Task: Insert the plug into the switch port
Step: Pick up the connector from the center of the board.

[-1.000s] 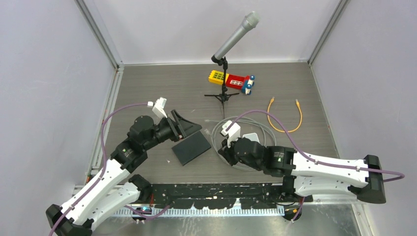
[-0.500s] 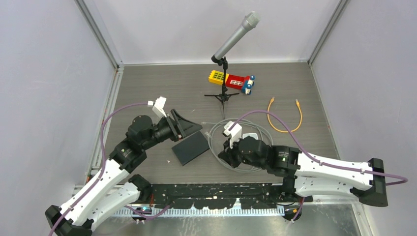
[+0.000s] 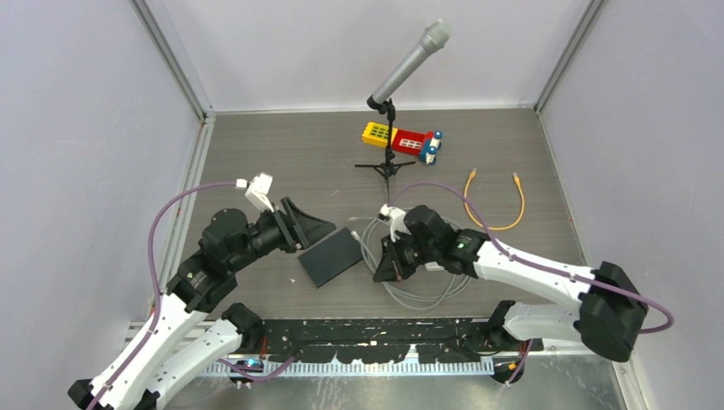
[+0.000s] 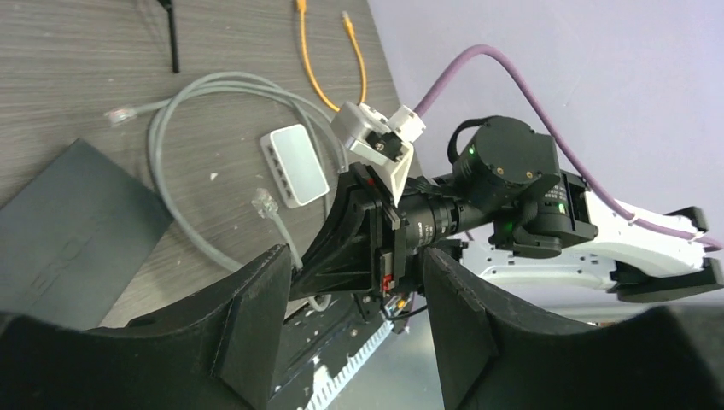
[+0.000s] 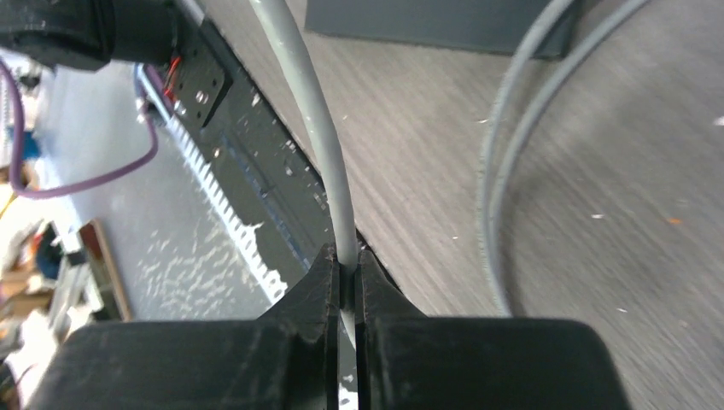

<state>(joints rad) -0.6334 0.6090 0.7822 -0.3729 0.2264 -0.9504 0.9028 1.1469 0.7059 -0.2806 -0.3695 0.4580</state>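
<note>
On the grey wood-grain tabletop, mid-field: a long grey round cable lies in loose loops.

- Right pincer: clenched on the grey cable. The wrist view shows both black fingers pressed flat against the cord, which runs up and away between them.
- Clear plastic plug: sits on the cable end a short way beyond that grip, between the flat black rectangular box and the small white rounded switch. It is near the black box's right edge and well away from the switch. Cannot tell whether it rests on the wood or hangs just above.
- The switch lies flat inside the cable loops. A row of dark ports runs along its side towards the black box. From the top view the right arm covers most of it.
- Second clear plug: lies on the wood at the cable's other end, farther back and well apart from the switch.
- Left pincer: released, jaws spread, nothing between them. It hangs over the far left edge of the black box, pointing towards the right pincer.

Back of the tabletop: a grey microphone on a black tripod stand, with a red, yellow and blue toy block piece beside it. To the right, an orange cable lies in a U shape.
</note>
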